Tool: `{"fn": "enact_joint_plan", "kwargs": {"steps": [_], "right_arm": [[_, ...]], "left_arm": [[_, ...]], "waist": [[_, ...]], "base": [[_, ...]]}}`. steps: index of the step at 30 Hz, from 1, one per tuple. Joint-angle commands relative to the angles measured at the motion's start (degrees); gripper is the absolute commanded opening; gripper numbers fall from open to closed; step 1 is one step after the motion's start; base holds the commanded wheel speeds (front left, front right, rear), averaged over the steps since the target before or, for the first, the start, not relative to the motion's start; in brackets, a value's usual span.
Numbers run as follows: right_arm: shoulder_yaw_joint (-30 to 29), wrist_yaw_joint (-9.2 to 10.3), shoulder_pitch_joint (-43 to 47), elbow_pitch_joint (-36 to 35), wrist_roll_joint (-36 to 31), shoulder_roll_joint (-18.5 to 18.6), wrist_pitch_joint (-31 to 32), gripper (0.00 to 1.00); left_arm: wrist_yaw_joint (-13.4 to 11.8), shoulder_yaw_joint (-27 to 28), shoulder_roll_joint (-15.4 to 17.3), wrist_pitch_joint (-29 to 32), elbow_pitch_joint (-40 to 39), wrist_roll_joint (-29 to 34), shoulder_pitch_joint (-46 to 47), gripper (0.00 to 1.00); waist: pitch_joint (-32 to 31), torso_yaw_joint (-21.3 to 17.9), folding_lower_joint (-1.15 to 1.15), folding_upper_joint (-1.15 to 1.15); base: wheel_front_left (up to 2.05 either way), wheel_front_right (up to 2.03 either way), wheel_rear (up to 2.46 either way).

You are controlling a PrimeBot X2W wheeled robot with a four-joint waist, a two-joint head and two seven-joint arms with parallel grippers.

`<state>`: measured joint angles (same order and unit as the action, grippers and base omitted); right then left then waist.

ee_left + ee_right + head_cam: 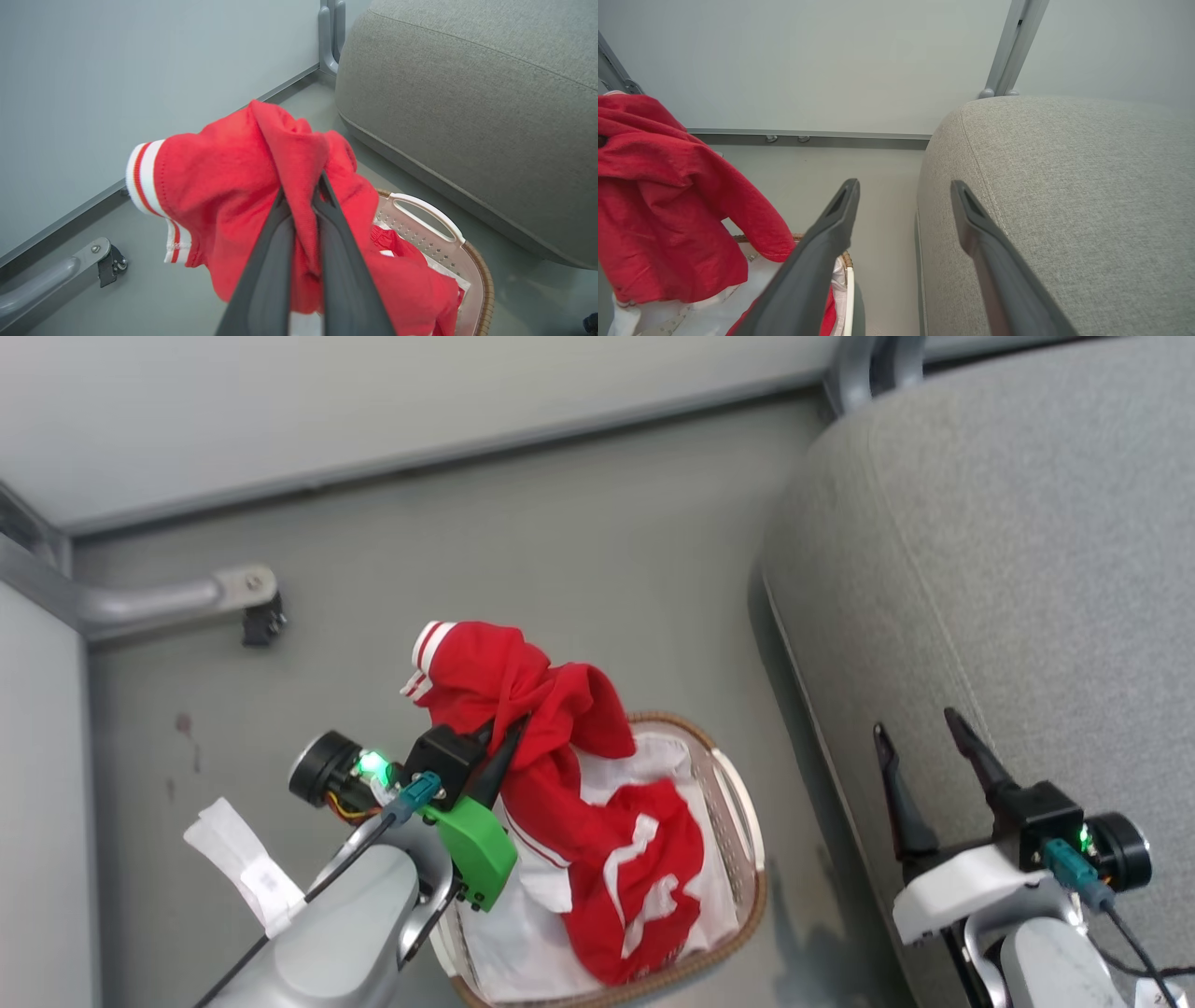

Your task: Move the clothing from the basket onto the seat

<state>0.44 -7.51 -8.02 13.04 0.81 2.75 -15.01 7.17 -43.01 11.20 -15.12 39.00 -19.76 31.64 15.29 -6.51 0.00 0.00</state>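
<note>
Two red garments: first garment [485, 672] clamped in closed left gripper [504, 733], second garment [653, 877] below, in single basket [728, 803]. Right gripper [915, 723] spread wide, empty, straddles seat [1008, 569] edge; floor strip [885, 196] free.

The head camera is looking steeply down on the floor [560, 541], woven-rimmed basket [752, 859] and sofa seat [1008, 569]. The left wrist camera is peering along the left pincer [302, 186], close against the red garment [224, 186]. The right wrist camera is sitting low, facing the wall [831, 70]. All three are sharing garment, basket and seat.
</note>
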Motion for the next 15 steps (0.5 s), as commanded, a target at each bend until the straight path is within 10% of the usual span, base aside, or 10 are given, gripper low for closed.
{"fn": "enact_joint_plan", "kwargs": {"steps": [1,15], "right_arm": [[0.2,0.04,1.7,0.4,-0.4,0.2,-0.3,1.0],[3.2,0.04,3.5,0.6,-0.6,0.2,-0.3,1.0]], "left_arm": [[0.2,-0.7,0.8,0.0,-1.1,1.0,1.2,0.0],[0.4,-4.0,6.4,0.3,-11.5,-0.8,14.5,0.0]], "waist": [[-9.9,3.4,0.0,0.0],[-16.5,4.8,0.0,0.0]], "base": [[0.0,0.0,0.0],[0.0,0.0,0.0]]}}
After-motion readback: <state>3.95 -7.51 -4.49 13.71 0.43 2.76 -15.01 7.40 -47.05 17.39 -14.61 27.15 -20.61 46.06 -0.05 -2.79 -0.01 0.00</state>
